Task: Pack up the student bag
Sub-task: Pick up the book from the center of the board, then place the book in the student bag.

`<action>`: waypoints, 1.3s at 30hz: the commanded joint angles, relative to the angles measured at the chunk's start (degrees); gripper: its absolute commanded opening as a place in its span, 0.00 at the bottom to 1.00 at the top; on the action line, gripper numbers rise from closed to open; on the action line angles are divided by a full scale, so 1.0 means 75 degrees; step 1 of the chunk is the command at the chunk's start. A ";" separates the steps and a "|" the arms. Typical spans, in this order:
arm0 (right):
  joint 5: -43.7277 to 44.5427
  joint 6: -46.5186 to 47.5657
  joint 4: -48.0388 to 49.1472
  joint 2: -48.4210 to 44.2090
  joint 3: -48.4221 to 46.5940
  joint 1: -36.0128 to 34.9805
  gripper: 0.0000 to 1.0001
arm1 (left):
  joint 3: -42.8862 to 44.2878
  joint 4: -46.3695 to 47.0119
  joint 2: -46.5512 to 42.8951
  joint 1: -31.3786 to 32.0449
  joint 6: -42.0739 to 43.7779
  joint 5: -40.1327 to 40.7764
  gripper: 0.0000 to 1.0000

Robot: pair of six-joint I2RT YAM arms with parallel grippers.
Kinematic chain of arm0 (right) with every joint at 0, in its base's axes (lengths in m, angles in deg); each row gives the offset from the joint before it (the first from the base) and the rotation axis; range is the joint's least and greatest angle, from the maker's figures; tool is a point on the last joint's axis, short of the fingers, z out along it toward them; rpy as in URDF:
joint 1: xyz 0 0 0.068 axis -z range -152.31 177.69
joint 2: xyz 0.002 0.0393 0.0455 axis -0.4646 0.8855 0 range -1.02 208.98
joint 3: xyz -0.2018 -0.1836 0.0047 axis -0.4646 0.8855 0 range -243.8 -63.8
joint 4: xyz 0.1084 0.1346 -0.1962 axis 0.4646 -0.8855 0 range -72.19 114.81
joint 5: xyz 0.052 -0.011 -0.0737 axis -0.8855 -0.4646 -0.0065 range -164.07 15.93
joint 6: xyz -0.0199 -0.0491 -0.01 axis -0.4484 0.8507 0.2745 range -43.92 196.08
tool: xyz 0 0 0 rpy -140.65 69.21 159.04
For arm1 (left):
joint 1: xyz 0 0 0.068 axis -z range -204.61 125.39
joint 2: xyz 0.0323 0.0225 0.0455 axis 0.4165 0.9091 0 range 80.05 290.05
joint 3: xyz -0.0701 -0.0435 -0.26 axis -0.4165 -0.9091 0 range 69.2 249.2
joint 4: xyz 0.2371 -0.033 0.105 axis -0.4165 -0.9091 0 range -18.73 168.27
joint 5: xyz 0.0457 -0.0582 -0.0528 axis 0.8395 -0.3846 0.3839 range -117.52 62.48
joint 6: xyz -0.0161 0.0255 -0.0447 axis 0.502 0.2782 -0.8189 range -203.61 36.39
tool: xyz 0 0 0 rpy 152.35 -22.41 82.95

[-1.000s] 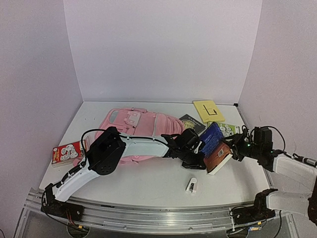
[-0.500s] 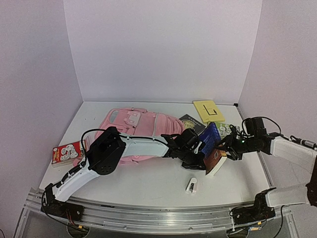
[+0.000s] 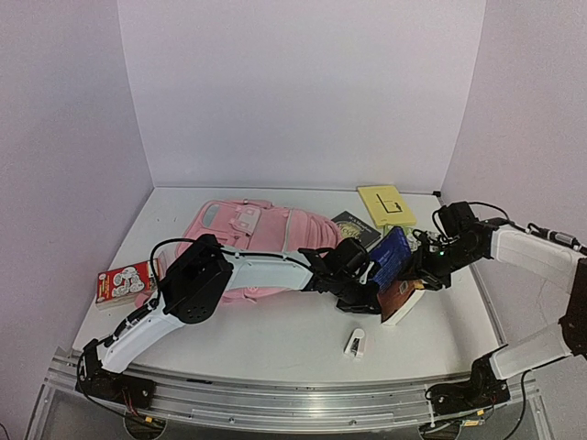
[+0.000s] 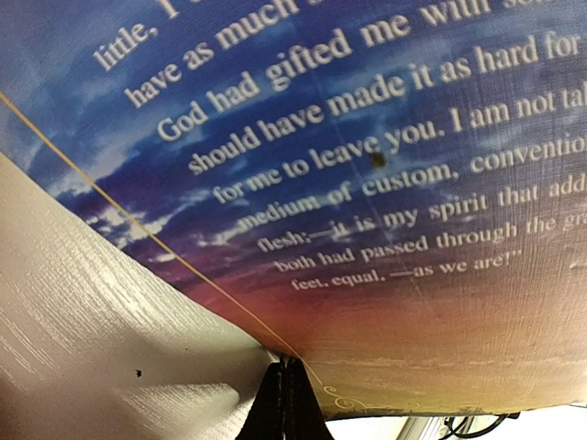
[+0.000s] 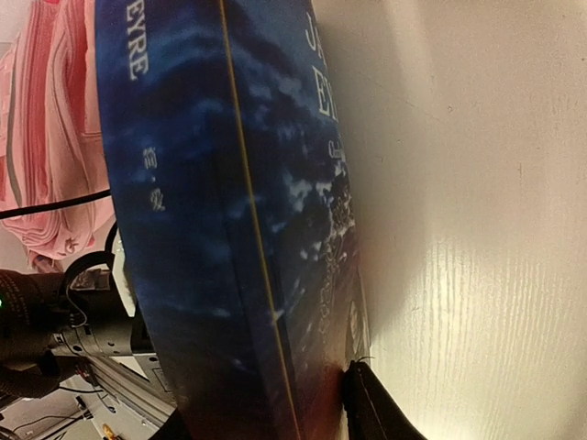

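Finds right gripper (image 3: 418,279) swung in against blue-and-orange paperback book (image 3: 391,257), grip untellable; left gripper (image 3: 359,291) pinched shut on its cover. Suggests handover toward soft light-pink backpack (image 3: 266,225).

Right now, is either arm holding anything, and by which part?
The blue book: the left gripper pinches its cover's edge. The right gripper straddles its other edge; whether it grips cannot be told.

A blue book (image 5: 229,229) fills the centre, spine toward the camera, marked "EYRE", with a thin yellow line along it. One dark finger (image 5: 371,408) of the right gripper (image 5: 275,423) touches its cover at the bottom. White surface (image 5: 477,229) at right. Pink bag (image 5: 46,110) at upper left.
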 commanded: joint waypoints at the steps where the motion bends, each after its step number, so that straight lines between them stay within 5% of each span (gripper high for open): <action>1: 0.0172 0.0158 -0.0845 0.0217 -0.0390 -0.0209 0.40 | -0.0014 -0.0691 0.0183 -0.0045 -0.0014 0.0455 0.00; 9: 0.0668 0.0377 -0.1330 0.0657 -0.0700 -0.0322 0.40 | 0.0112 -0.0682 0.0206 -0.0048 0.0067 0.0463 0.00; 11: 0.0614 0.0402 -0.1321 0.0784 -0.0736 -0.0329 0.31 | 0.0132 -0.0676 0.0207 -0.0052 0.0086 0.0464 0.00; 14: 0.0846 0.0451 -0.1284 0.0737 -0.0760 -0.0345 0.00 | 0.0137 -0.0686 0.0141 -0.0048 0.0214 0.0464 0.00; 16: 0.1037 0.0550 -0.1271 0.0527 -0.0792 -0.0342 0.00 | 0.0195 -0.0754 0.0039 -0.0047 0.0429 0.0483 0.05; 20: 0.1040 0.0685 -0.1217 -0.0111 -0.0952 -0.0348 0.00 | 0.0381 -0.1103 -0.0537 -0.0045 0.1537 0.0565 0.35; 23: 0.1183 0.0737 -0.1134 -0.0801 -0.1018 -0.0342 0.00 | 0.0403 -0.1506 -0.1429 -0.0036 0.2542 0.0936 0.74; 26: 0.1451 0.0717 -0.0998 -0.1451 -0.0963 -0.0342 0.00 | 0.0356 -0.1914 -0.2165 -0.0048 0.3202 0.2073 0.98; 33: 0.1275 0.0349 -0.0287 -0.2863 -0.0368 -0.0338 0.00 | 0.0898 -0.3426 -0.2315 -0.0389 0.3639 0.5163 0.99; 39: 0.1009 0.0148 -0.0043 -0.3351 -0.0111 -0.0337 0.00 | 0.1453 -0.4134 -0.1616 -0.0854 0.3502 0.5489 0.95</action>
